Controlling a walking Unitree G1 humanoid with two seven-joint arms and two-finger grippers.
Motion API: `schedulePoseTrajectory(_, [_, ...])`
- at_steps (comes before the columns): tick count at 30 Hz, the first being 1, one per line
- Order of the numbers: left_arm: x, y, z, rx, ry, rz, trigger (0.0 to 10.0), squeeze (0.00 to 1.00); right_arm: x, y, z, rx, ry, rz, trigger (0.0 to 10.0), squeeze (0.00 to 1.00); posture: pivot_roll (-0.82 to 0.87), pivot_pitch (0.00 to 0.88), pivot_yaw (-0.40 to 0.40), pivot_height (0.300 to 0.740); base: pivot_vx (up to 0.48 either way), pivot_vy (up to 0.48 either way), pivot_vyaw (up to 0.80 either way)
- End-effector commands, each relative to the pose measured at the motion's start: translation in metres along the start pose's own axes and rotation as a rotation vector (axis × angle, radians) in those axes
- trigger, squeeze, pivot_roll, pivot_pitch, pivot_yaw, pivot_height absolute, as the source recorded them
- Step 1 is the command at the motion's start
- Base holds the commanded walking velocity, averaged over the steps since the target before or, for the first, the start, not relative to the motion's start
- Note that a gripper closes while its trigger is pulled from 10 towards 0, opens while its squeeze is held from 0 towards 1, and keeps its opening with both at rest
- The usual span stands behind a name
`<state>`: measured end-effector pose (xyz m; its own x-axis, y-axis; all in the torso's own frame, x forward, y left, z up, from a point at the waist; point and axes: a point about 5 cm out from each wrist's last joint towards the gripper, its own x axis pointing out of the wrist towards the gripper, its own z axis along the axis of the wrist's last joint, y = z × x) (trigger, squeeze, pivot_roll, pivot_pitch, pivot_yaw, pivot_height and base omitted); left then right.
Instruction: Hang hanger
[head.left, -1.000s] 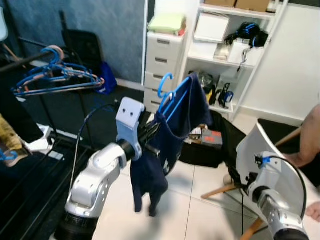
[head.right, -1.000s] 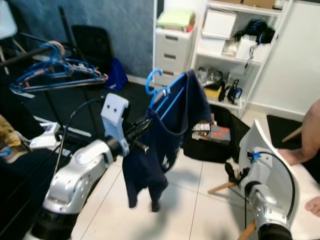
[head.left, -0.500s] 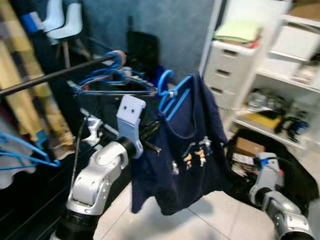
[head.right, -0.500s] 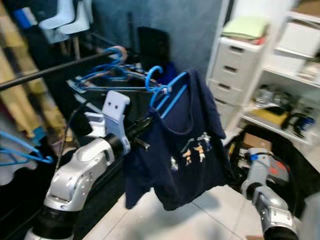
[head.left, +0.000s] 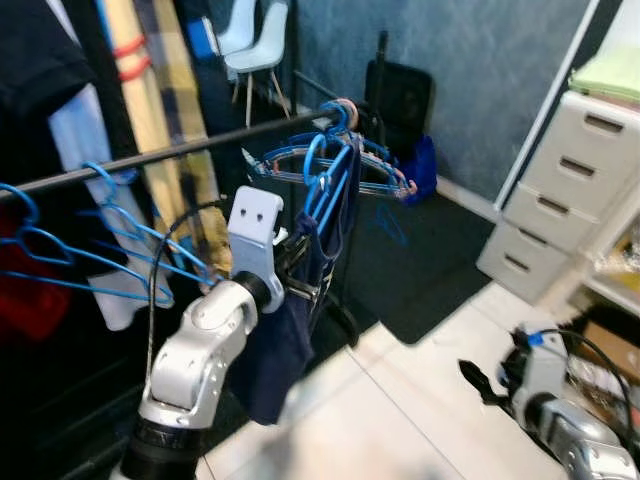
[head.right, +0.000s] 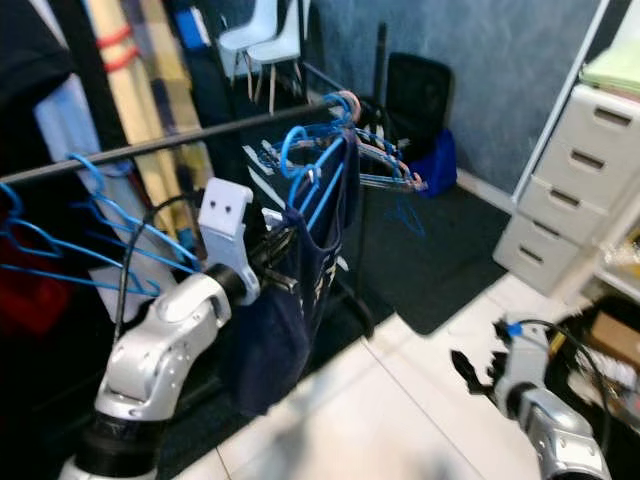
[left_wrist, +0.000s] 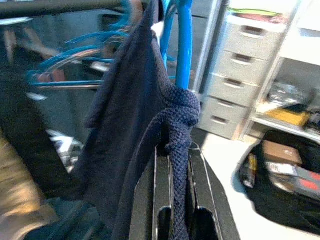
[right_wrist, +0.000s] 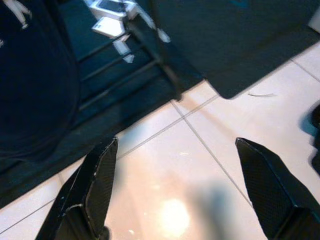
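The left gripper (left_wrist: 172, 210) is pinching the dark navy shirt (head.left: 290, 330) on its blue plastic hanger (head.left: 322, 190), whose hook seems just short of the black clothes rail (head.left: 180, 152); hooking remains. The right gripper (right_wrist: 180, 195) is hanging spread and empty.

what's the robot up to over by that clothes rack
The left pincer is shut on a dark navy shirt that hangs on a blue plastic hanger. It holds the hanger up at the black metal clothes rail, the hook close by the rail; whether it has caught is unclear. A bunch of empty blue hangers sits at the rail's end. The right pincer is open, low over the pale tiled floor.
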<state>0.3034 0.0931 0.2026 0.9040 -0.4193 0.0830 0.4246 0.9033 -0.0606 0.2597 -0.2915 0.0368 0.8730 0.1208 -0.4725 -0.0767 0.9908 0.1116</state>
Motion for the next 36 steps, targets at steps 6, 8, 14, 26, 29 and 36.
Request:
schedulePoseTrajectory(6, [0.003,0.002,0.003,0.001,-0.006,0.037,10.0,0.0,-0.001,0.0,-0.003,0.002,0.018,0.008,10.0,0.0,-0.06,0.0,-0.048,0.74,0.0,0.0,0.77])
schedulePoseTrajectory(8, [0.004,0.002,0.002,0.004,0.003,0.05,10.0,0.0,-0.001,0.001,-0.004,0.003,0.019,0.011,10.0,0.0,-0.06,0.0,-0.048,0.74,0.0,0.0,0.78])
schedulePoseTrajectory(14, [0.006,0.001,0.0,0.0,0.017,0.069,10.0,0.0,-0.001,0.002,-0.005,0.009,0.022,0.014,10.0,0.0,-0.06,0.0,-0.049,0.74,0.0,0.0,0.77])
schedulePoseTrajectory(26, [0.011,0.003,-0.004,-0.02,0.056,0.122,10.0,0.0,-0.001,-0.006,-0.007,0.051,0.052,-0.05,10.0,0.0,-0.07,0.0,-0.054,0.74,0.0,0.0,0.2])
schedulePoseTrajectory(29, [0.014,0.003,-0.005,-0.013,0.072,0.132,10.0,0.0,0.001,-0.004,-0.01,0.049,0.067,-0.047,10.0,0.0,-0.06,0.0,-0.056,0.74,0.0,0.0,0.0])
schedulePoseTrajectory(36, [0.015,0.004,-0.006,-0.005,0.081,0.143,10.0,0.0,0.001,-0.004,-0.01,0.048,0.071,-0.05,10.0,0.0,-0.06,0.0,-0.056,0.74,0.0,0.0,0.0])
